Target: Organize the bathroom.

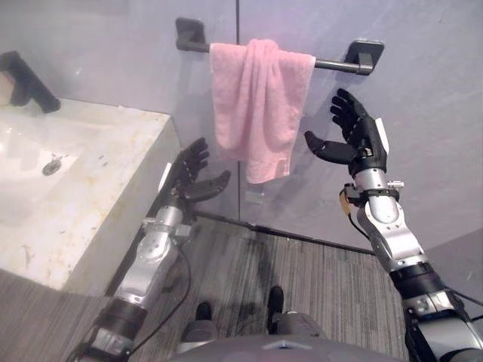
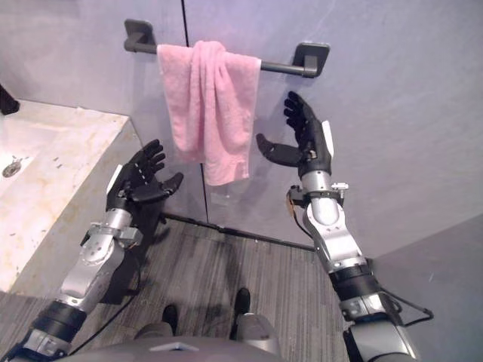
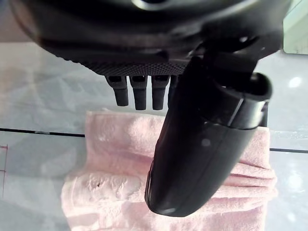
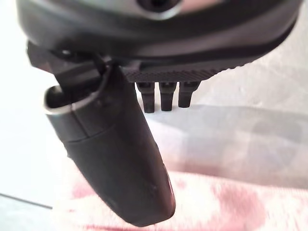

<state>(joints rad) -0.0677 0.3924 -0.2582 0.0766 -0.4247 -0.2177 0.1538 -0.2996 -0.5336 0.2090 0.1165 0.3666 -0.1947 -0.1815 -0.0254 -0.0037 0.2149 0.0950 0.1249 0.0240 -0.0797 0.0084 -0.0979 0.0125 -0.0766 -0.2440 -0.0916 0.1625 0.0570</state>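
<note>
Both hands, left hand (image 1: 192, 170) and right hand (image 1: 356, 136), open-fingered beside pink towel (image 1: 256, 105)

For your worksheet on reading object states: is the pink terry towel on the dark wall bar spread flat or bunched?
Bunched. The pink terry towel hangs over the dark wall bar, gathered into vertical folds, its lower edge uneven.

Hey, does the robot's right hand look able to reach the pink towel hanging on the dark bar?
Probably yes. The right hand is open, raised beside the pink terry towel on the dark wall bar, palm facing it, with nothing visible in between. The left hand is open, lower on the other side.
</note>
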